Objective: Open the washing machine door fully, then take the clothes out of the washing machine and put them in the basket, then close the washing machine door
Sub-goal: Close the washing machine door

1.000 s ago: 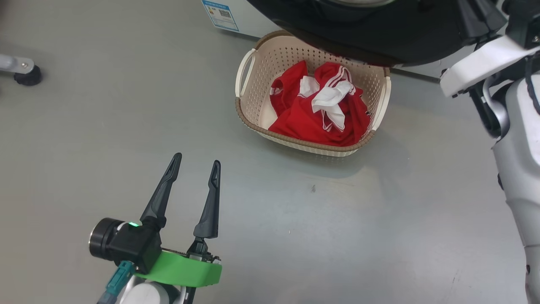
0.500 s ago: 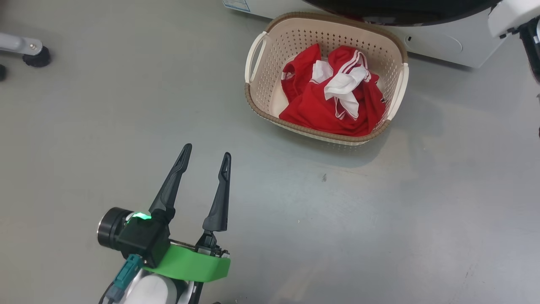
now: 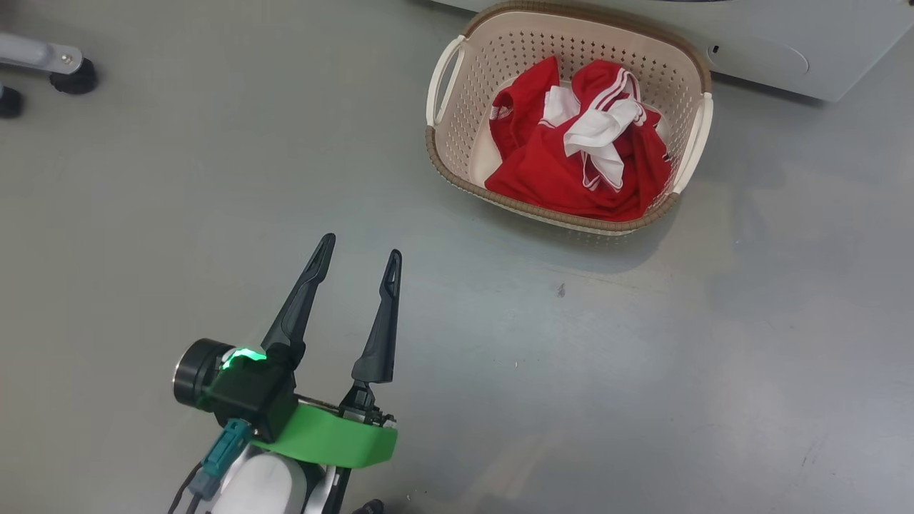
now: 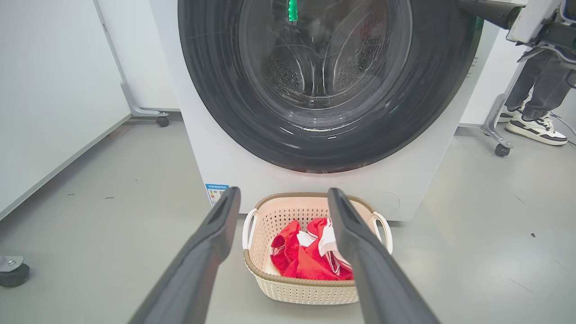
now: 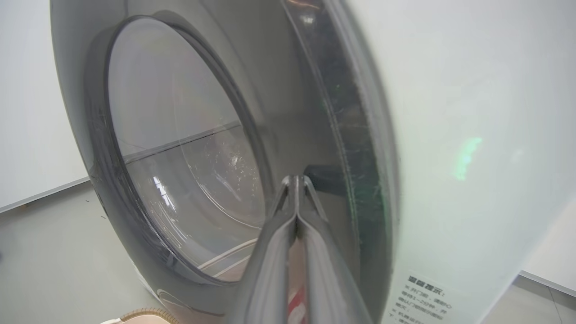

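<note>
one washing machine is standing on the grey floor, its single round door lying against the white front; whether it is latched cannot be told. one basket, carrying two white handles, is sitting on the floor just before the machine, below the door. the clothes are lying heaped inside the basket: red fabric with white trim and one white piece on top; the number of red garments cannot be told. the left tool is hovering over bare floor, well apart from the basket, its two dark fingers standing apart and holding nothing. the right tool is pointing at the door's black rim, its two fingers pressed together with nothing between them. two black casters are resting at the floor's far left; one person's two shoes are showing beside the machine.
</note>
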